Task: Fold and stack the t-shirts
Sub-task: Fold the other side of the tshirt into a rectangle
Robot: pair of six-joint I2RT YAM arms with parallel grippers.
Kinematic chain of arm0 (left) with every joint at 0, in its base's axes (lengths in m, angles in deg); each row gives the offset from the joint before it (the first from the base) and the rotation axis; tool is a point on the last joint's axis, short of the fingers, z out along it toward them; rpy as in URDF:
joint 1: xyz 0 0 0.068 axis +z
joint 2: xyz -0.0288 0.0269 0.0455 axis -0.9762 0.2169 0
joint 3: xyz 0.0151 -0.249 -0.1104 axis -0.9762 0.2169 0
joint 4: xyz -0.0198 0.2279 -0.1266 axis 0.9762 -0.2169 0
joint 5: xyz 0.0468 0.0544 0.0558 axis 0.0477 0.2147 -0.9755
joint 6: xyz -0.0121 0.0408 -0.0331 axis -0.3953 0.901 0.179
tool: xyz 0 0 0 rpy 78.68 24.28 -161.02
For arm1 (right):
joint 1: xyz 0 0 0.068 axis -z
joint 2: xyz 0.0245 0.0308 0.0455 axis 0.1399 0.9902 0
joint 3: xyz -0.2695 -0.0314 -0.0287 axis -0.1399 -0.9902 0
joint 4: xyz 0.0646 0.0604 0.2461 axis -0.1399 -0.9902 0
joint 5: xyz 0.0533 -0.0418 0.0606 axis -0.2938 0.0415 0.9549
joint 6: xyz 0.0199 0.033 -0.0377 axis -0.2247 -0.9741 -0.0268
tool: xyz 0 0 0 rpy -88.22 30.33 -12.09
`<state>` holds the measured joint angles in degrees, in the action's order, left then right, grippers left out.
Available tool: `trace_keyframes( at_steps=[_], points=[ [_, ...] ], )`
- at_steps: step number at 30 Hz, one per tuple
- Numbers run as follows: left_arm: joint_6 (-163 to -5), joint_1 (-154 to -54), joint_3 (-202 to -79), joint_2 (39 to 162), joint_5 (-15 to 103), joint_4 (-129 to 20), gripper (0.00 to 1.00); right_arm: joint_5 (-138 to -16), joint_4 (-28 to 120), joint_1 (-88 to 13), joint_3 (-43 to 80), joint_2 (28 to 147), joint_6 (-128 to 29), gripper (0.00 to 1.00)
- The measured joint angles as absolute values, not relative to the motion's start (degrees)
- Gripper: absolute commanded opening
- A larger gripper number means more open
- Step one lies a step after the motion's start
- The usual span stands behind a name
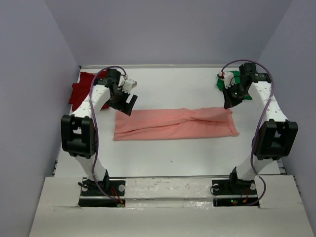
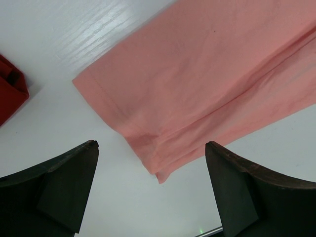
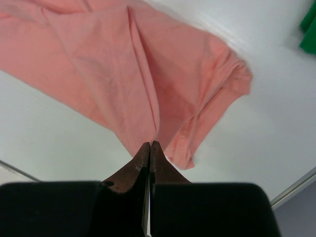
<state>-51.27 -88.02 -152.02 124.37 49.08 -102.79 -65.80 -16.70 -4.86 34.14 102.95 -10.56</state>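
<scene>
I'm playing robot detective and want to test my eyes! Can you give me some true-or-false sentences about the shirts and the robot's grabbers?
1. The pink shirt lies folded into a long strip in the middle of the table. True.
2. The left gripper is squeezed shut. False: its jaws stand wide open, over the pink shirt's left end.
3. The green shirt is stacked on the pink one. False: it lies apart, at the far right corner.
4. The right gripper has its jaws pressed together. True.
5. The red shirt lies at the far left corner. True.
</scene>
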Motion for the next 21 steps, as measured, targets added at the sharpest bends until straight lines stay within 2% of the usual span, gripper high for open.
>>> trace_keyframes(
  at_steps=[14, 15, 17, 18, 21],
  points=[
    [-51.3, -88.7, -152.0, 124.2, 49.1, -102.9, 0.99, -63.8, -21.7, -4.9, 21.7, 97.9, -9.2, 0.0],
    [-51.4, -88.7, -152.0, 124.2, 49.1, -102.9, 0.99, -63.7, -21.7, -4.8, 20.7, 97.9, -9.1, 0.02],
    [-51.4, -88.7, -152.0, 124.2, 49.1, -102.9, 0.99, -63.7, -21.8, -4.9, 18.8, 97.9, -9.0, 0.19],
    [-51.5, -88.8, -152.0, 124.2, 49.1, -103.0, 0.99, -63.7, -22.0, -4.9, 17.8, 98.1, -8.9, 0.38],
    [-51.5, -88.9, -152.0, 124.2, 49.0, -103.0, 0.99, -63.6, -22.3, -4.9, 15.4, 98.6, -8.6, 0.58]
  ],
)
